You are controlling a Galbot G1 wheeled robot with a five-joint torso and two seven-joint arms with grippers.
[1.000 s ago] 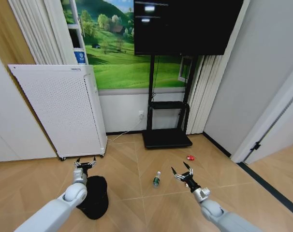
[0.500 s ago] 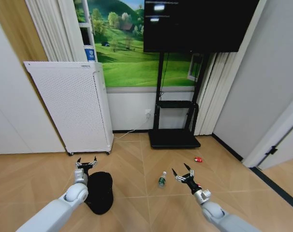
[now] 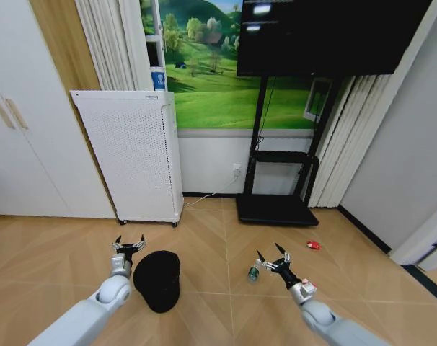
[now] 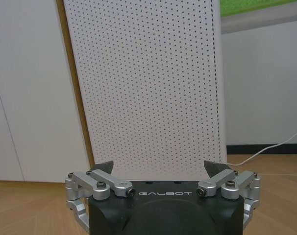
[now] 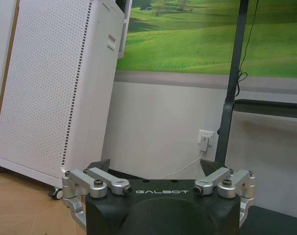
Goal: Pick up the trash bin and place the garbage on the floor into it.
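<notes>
So your landmark here is the small black cylindrical trash bin (image 3: 158, 280) standing upright on the wood floor, and the left gripper (image 3: 129, 244) hangs just beside its rim on the side toward the tall white perforated appliance (image 3: 129, 155), fingers spread wide and holding nothing, so that's clearly the nearer arm for the grab. Off the bin's other side, the right gripper (image 3: 273, 260) is spread and empty too, right by the little clear plastic bottle with the green label (image 3: 254, 272). The tiny red-and-white piece (image 3: 314, 245) lies farther out still.
</notes>
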